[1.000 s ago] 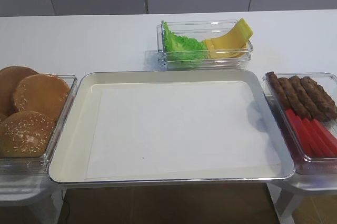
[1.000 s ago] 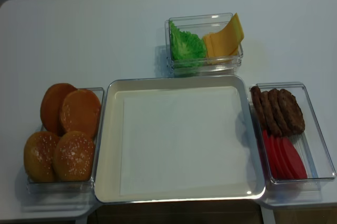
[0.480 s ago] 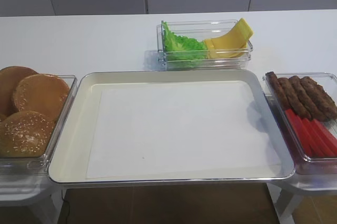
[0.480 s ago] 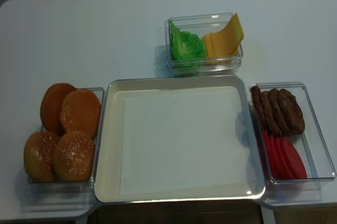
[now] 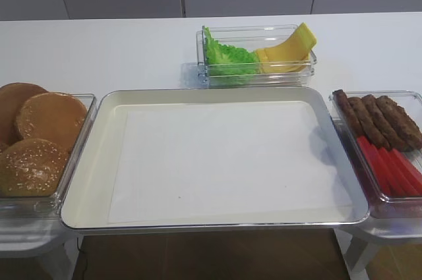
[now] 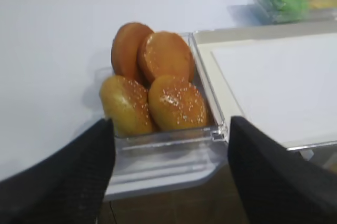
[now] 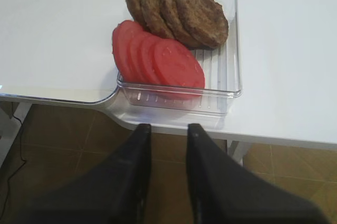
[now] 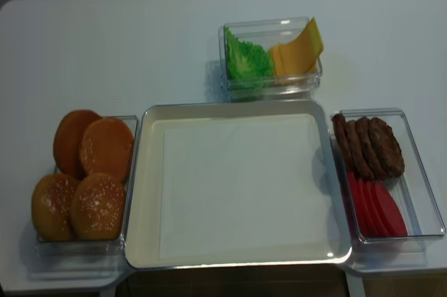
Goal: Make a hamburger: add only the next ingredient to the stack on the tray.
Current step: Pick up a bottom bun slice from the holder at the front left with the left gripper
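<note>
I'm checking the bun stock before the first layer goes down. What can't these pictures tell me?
- Plain brown buns: their undersides are hidden because they lean on each other. The left edge of the exterior high view also crops the rear one.
- Sesame buns: blurred in the left wrist view, and the bin hides their bases.
- Cheese: the slices overlap and are too small to count.

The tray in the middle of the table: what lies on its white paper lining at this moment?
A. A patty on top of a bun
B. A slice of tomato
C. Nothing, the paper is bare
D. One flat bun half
C. The tray shows only bare white paper; all four buns sit in the left bin, patties and tomato slices in the right bin.
</note>
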`<act>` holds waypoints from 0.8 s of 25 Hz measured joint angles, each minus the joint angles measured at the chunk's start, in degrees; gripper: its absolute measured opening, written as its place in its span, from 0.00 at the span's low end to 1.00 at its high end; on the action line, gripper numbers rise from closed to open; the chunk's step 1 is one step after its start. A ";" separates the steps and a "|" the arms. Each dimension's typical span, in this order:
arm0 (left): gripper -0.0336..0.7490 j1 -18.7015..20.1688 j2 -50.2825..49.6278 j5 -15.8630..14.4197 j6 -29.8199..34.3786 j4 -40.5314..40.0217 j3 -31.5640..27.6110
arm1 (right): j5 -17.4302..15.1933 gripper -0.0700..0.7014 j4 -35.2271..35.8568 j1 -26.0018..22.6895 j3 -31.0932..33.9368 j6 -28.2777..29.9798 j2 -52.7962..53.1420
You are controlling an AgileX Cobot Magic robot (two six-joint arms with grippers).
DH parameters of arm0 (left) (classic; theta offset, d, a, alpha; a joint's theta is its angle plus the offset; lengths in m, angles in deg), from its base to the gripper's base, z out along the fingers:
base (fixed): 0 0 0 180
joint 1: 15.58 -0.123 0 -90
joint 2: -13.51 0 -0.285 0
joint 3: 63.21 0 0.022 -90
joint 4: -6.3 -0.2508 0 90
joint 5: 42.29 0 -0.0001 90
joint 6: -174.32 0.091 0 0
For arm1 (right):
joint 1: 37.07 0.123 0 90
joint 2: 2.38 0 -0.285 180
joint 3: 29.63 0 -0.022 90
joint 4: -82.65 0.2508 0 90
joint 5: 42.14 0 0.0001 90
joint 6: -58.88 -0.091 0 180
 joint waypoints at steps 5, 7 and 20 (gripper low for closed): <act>0.67 0.00 -10.16 4.71 -0.22 -0.35 2.71 | 0.00 0.31 0.00 0.00 0.00 0.00 0.00; 0.67 0.00 -15.20 7.35 -1.09 -0.35 3.45 | 0.00 0.30 0.00 0.00 0.00 0.00 0.00; 0.64 0.00 -54.30 19.17 -6.30 3.43 16.06 | 0.00 0.29 0.00 0.00 0.00 0.00 0.00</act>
